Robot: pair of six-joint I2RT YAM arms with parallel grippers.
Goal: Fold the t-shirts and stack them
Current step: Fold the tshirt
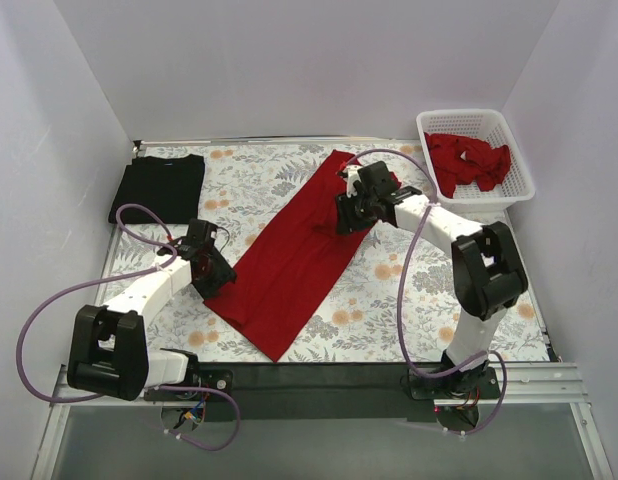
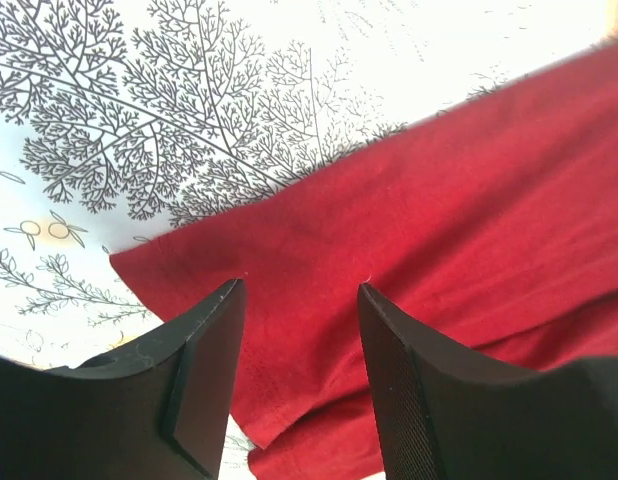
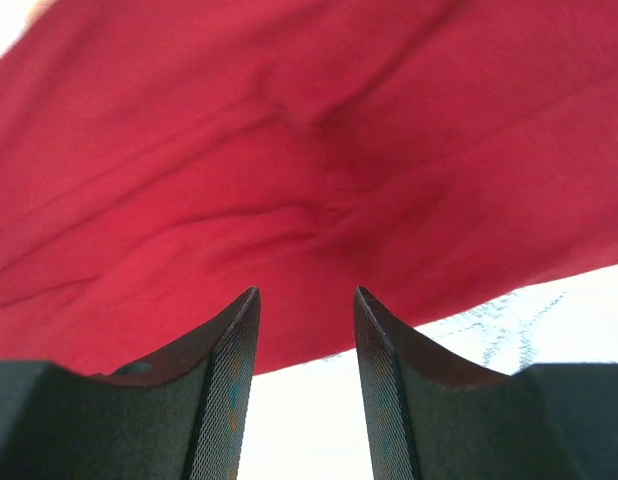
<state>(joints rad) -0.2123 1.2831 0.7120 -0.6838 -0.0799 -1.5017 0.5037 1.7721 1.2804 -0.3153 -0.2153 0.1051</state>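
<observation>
My left claw [image 2: 301, 290] has its two fingers apart with nothing between them. It is low over the red t-shirt [image 2: 439, 220], near a corner of the cloth at the left of my wrist view, and I cannot tell whether the tips touch the fabric. My right claw [image 3: 307, 295] is parted too and grips nothing. It is above a creased stretch of the same shirt, whose edge runs just past the fingertips, with bare desk [image 3: 579, 320] showing at the lower right of that frame. In the top view the shirt lies as a long diagonal band across the middle of the desk, from lower centre-left up to upper centre. My left claw is at its left edge, low in the frame, and my right claw is at its right edge, higher up. A black t-shirt [image 1: 159, 187] lies flat at the upper left, well apart from the red one. At the upper right a white lattice basket [image 1: 476, 118] holds more red t-shirts [image 1: 471, 160], crumpled in a heap.
</observation>
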